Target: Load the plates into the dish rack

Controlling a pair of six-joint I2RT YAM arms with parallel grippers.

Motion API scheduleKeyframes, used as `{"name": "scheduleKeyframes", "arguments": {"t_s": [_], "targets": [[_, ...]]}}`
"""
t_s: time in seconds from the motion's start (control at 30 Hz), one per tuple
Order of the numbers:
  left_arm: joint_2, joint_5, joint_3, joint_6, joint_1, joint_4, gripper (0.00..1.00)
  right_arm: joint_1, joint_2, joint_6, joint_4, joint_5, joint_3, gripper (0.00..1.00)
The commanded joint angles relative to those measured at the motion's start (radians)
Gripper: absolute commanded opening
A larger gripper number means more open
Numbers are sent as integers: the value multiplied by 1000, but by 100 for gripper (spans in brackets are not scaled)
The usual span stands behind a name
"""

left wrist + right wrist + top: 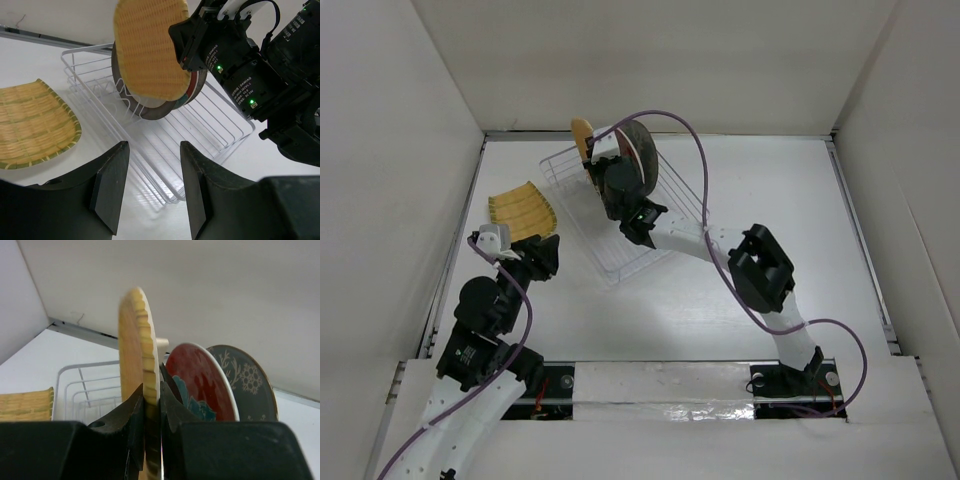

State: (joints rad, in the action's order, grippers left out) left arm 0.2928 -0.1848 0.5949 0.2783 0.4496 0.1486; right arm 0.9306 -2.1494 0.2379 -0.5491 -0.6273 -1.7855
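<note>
Plates and clear dish rack (620, 255), shown from three views. The rack sits at an angle on the white counter (770, 180), its long axis running from far left to near right.

The right tool (151, 412) is clamped on the rim of the round ribbed yellow-orange plate (135, 350), one finger on each face. It holds the plate upright above the far-left end of the rack. The plate's lower edge is above the rack wires, so it is not seated between the prongs.

Beside this plate, on the side away from the rack's end, the red plate with teal flowers (200, 380) stands upright. The dark plate with the pale motif (245, 375) stands just beyond it. In the left wrist view, a dark-rimmed grey dish (147, 106) shows directly behind the yellow plate.

The fan-shaped ribbed plate (523, 210) lies flat on the counter, outside the rack and just left of it.

The left tool (152, 185) has its fingers (110, 190) well apart and grips nothing. It hangs above the counter near the rack's left side, close to the fan-shaped plate.
</note>
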Motion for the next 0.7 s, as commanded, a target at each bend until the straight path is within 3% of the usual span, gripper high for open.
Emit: {"name": "scheduleKeyframes", "arguments": {"t_s": [0.0,0.3,0.67], "targets": [[26,-5,8,-10,-15,-53,42,-7,3,-38,-80,31,-60,0],[28,-2,8,-5,-15,-50,43,33,-67,-118,-141,-66,-44,0],[14,7,6,-4,-15,-52,43,33,-50,89,-308,-158,-207,0]]}}
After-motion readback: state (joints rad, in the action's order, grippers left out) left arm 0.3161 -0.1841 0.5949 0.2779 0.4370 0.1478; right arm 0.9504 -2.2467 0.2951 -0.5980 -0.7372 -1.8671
